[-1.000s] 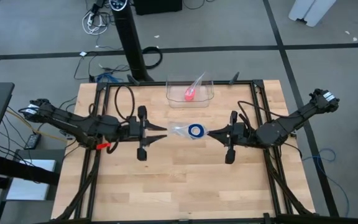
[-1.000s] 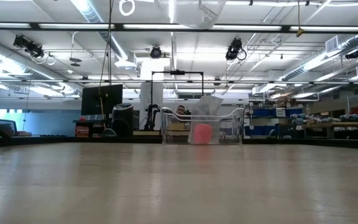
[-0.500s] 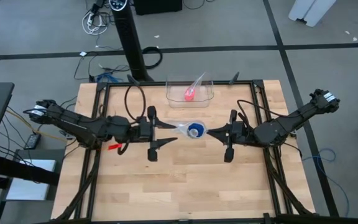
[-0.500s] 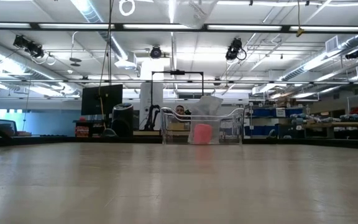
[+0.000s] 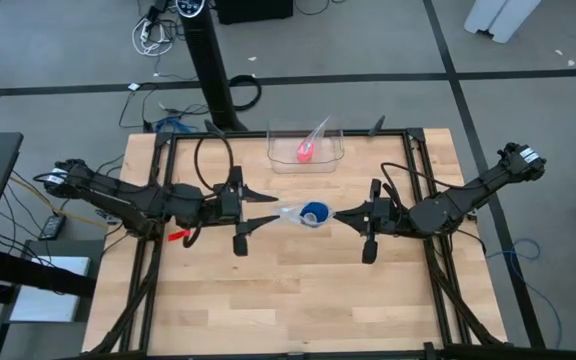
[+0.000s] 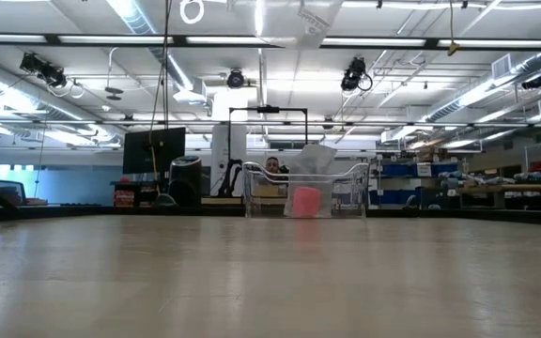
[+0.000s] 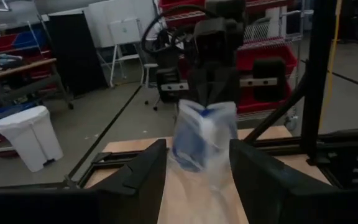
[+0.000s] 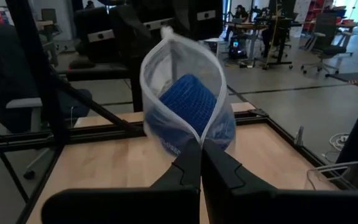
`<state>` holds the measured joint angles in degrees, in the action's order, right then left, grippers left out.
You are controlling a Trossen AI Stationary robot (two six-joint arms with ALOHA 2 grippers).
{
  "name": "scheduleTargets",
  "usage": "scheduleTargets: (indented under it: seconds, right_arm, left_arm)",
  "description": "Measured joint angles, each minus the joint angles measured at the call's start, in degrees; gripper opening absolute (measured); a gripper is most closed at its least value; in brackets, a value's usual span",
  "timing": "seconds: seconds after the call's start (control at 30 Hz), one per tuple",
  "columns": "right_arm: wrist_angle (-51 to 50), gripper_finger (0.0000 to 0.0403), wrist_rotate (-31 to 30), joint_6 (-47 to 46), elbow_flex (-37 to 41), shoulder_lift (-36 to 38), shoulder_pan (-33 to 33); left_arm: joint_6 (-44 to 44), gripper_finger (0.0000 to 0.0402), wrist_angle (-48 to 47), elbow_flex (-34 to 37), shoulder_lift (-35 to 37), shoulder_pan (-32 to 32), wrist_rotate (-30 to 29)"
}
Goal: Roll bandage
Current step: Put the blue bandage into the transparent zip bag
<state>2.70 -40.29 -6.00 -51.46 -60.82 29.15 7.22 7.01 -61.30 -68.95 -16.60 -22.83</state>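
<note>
Left end effector (image 5: 265, 207) backed off a bit since half a second ago, fingers spread wide beside the clear bag (image 5: 293, 213). Right wrist view: right end effector (image 8: 199, 163) pinching that bag, bandage (image 8: 188, 99) inside, above the surface (image 5: 298, 290).

The bandage (image 5: 315, 213) is sitting inside a plastic bag (image 5: 298, 214) hanging above the middle of the bench (image 5: 298, 300), between the left pincer (image 5: 268, 207) on its left and the right pincer (image 5: 338, 215) on its right. Behind them, near the bench's far edge, a bin (image 5: 306, 161) is holding a small roll (image 5: 304, 152).
</note>
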Motion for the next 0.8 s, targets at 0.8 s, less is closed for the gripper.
scheduleTargets:
  seconds: [0.8]
  right_arm:
    - [0.3,0.0,3.5,0.6,0.0,0.0,-0.1]
  left_arm:
    - [-4.5,0.018,-3.6,0.1,-3.5,2.0,4.5]
